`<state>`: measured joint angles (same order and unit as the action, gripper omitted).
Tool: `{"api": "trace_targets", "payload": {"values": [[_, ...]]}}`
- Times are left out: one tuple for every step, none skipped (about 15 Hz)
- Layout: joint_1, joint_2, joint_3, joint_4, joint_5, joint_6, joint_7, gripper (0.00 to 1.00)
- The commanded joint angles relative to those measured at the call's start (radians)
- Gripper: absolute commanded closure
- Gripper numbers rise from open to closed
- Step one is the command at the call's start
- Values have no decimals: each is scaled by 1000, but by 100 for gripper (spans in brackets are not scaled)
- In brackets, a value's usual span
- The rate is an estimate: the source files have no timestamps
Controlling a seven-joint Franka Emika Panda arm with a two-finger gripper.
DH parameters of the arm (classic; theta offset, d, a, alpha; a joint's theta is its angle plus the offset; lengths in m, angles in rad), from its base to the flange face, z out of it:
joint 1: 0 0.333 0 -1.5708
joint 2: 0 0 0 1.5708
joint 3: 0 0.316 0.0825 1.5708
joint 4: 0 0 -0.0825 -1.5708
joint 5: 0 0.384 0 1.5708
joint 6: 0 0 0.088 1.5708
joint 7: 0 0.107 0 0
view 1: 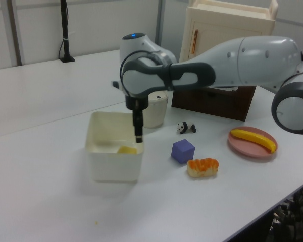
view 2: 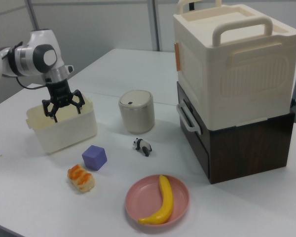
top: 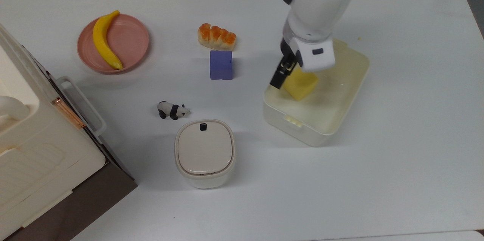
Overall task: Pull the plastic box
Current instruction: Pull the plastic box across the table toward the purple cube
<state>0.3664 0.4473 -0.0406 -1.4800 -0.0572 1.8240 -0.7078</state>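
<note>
One table: white top (top: 397,158), carries everything listed below.
Case: big white case (view 2: 234,64) with a handle, stacked on a dark brown box (view 2: 241,143), at the top view's left edge; copper clasp on its side.
Arm: white Franka arm (view 1: 242,55) reaches in from the left view's right and bends down over the box.
Box: cream plastic box (top: 342,116) sits open on the table at the top view's right of centre, well apart from the case; latch tab on the rim facing the canister side.
Canister: beige-lidded canister (top: 204,153) with a black dot, at the top view's left of the box, not touching it.
Plate: pink plate (top: 130,40), holds a banana (top: 104,42).
Gripper: gripper (view 2: 63,109) hangs at the box rim nearest the cube; jaws spread wide apart in the right view, both fingers inside the wall, nothing clamped.
Block: yellow block (top: 300,86) lies inside the box, just beside the fingers.
Cube: purple cube (top: 221,65), between bread and panda.
Bread: orange-topped bread (top: 216,37), just above the cube in the top view.
Panda: small panda (top: 172,110), near the canister.
</note>
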Motion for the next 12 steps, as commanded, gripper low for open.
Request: {"api": "trace_targets", "payload": {"values": [[-10, -82, -18, -32, -6, -71, -39, 0], [-18, -87, -18, -32, -6, -75, -38, 0], [-21, -93, -18, -31, -4, -86, -26, 0], [-23, -105, -18, -31, 8, -89, -7, 0], [-23, -119, -18, -26, 23, -89, 55, 0], [-30, -145, -18, -23, 49, -83, 221, 0], [-46, -159, -13, -20, 48, -80, 335, 0], [-61, -176, -10, -20, 45, -81, 429, 0], [-69, -196, -10, -22, 39, -87, 561, 0], [-107, -206, -13, -23, 39, -87, 665, 0], [-139, -206, -13, -20, 39, -87, 695, 0], [-161, -206, -15, -20, 39, -84, 706, 0]]}}
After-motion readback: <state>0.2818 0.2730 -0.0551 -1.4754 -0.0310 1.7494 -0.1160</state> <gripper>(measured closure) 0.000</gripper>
